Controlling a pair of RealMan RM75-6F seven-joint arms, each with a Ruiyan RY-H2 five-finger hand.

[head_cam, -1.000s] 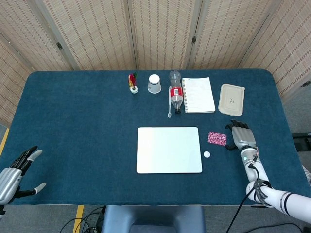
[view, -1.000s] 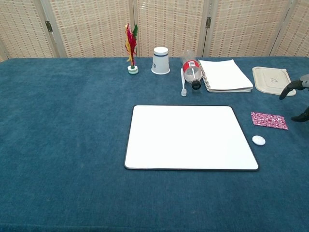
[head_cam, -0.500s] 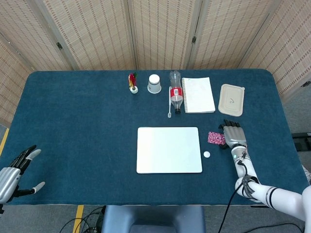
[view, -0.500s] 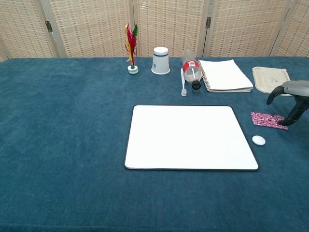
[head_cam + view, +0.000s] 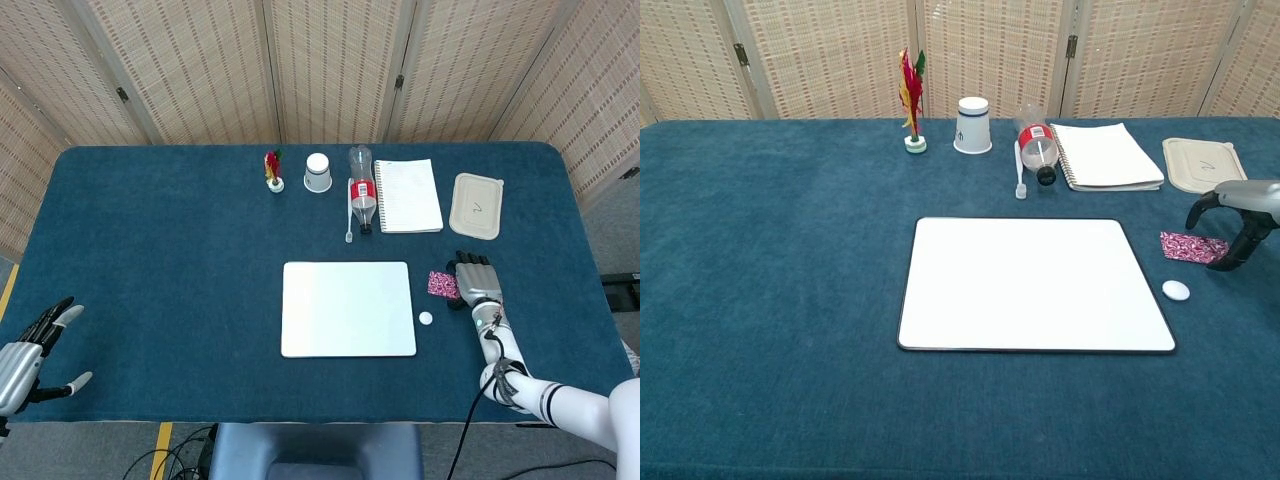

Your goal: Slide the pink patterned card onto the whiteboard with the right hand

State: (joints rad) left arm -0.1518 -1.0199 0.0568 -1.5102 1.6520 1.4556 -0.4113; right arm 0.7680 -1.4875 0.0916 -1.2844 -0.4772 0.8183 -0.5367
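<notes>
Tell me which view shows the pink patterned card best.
Chest view: the pink patterned card looks larger, its pattern readable, right hand over its right end. Head view shows most of it beside the hand.

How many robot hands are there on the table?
2. The right hand is on the right, fingers over the pink patterned card beside the whiteboard. The left hand is at the table's near left corner.

Bright, even overhead light, soft faint shadows; whiteboard (image 5: pixel 1035 283) slightly washed out, no hard glare; both views sharp, mild edge distortion.
</notes>
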